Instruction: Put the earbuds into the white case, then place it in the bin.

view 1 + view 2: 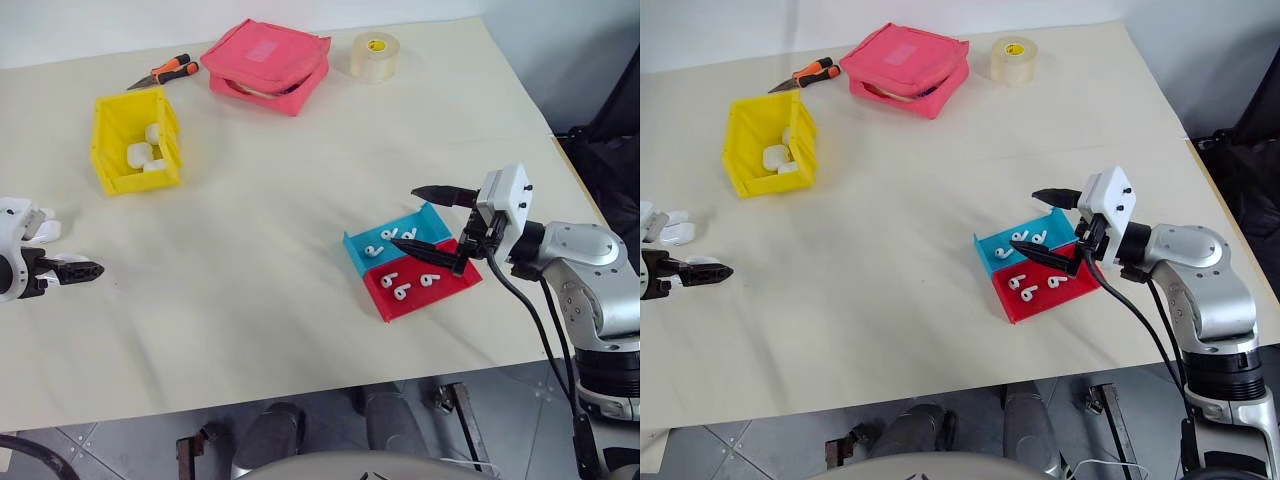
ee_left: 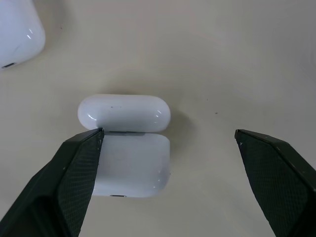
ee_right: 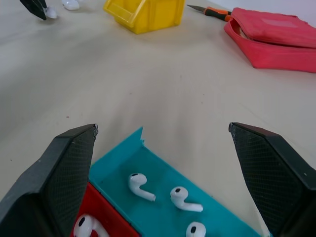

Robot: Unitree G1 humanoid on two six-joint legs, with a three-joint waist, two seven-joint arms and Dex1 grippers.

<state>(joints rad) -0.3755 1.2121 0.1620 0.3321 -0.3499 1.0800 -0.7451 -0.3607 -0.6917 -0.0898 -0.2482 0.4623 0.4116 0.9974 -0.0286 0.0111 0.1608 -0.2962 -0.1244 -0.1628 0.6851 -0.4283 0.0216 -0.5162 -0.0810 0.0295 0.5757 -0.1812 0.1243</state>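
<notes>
At the counter's left edge the left gripper [image 2: 168, 182] hangs wide over a lidded-open white case [image 2: 126, 145], and should straddle its body squarely before closing.

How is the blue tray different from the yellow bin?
The blue tray is shallow with low walls; the yellow bin is deep with tall walls. The tray holds tiny earbuds; the bin holds white cases. The tray sits joined to a red tray; the bin stands alone. Both are open-topped and sit on the table.
</notes>
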